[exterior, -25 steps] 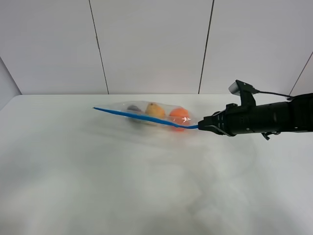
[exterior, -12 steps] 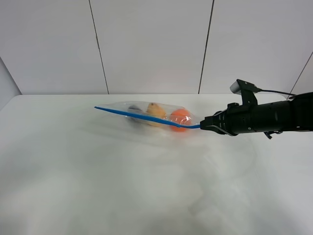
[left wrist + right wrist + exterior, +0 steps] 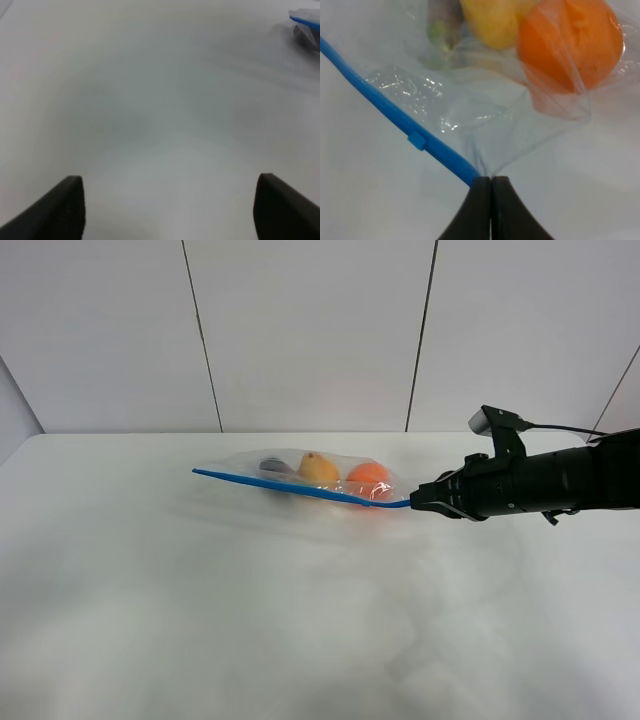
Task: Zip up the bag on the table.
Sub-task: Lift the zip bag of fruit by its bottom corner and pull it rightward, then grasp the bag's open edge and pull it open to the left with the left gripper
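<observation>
Right gripper (image 3: 413, 502) is pinched tight on the bag (image 3: 310, 478) at its right corner, right where the blue zipper strip (image 3: 290, 487) ends. Wrist cam shows both fingers (image 3: 480, 210) pressed together w/ strip and clear film caught between them.

Vs a sec ago: the gripper has eased a touch to the right and the bag has come along w/ it. The strip's far left end has dropped, so the strip slopes less. The eggplant (image 3: 272, 465) shows a bit more through the film now. Yellow fruit (image 3: 318, 468) and orange (image 3: 368, 478) keep the same order, orange nearest the gripper.

The bag sits toward the back of the table (image 3: 200, 620), about mid-width. A small blue tab (image 3: 417, 141) rides on the strip, near the pinched end but apart from the fingers.

Left gripper (image 3: 170, 205) has its fingers wide apart, nothing between them, over the table and well off from the bag. Only the bag's left tip (image 3: 305, 22) peeks into its cam, and the high view doesn't catch this gripper.

Behind the table: pale wall panels (image 3: 300, 330).
</observation>
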Controlling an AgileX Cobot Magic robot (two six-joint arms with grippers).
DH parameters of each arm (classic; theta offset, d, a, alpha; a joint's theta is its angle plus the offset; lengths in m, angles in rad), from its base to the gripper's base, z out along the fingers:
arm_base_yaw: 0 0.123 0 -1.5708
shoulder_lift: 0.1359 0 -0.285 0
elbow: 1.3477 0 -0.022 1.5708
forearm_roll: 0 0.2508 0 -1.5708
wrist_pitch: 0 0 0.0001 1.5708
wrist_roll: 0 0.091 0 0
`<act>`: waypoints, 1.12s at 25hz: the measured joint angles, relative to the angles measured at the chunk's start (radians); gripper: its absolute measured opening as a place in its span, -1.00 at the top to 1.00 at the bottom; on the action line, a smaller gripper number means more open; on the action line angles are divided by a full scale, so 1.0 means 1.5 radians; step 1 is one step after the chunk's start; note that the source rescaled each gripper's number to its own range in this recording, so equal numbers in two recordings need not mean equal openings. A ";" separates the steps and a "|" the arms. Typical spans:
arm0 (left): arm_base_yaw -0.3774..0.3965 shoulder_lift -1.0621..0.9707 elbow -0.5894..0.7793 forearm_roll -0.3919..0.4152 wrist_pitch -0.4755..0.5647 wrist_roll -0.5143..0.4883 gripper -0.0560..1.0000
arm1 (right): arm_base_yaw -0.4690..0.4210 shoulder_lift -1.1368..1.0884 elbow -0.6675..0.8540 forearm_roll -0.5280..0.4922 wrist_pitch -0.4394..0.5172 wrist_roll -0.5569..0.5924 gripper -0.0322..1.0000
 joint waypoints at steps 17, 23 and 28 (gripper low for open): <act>0.000 0.112 -0.048 0.000 -0.102 0.012 -1.00 | 0.000 0.000 0.000 0.000 0.000 0.001 0.94; 0.000 0.218 -0.103 -0.001 -0.189 0.020 -1.00 | 0.000 0.000 0.000 -0.001 0.000 0.003 0.94; 0.000 0.328 -0.152 -0.002 -0.248 0.035 -1.00 | 0.000 0.000 0.000 -0.001 0.000 0.008 0.94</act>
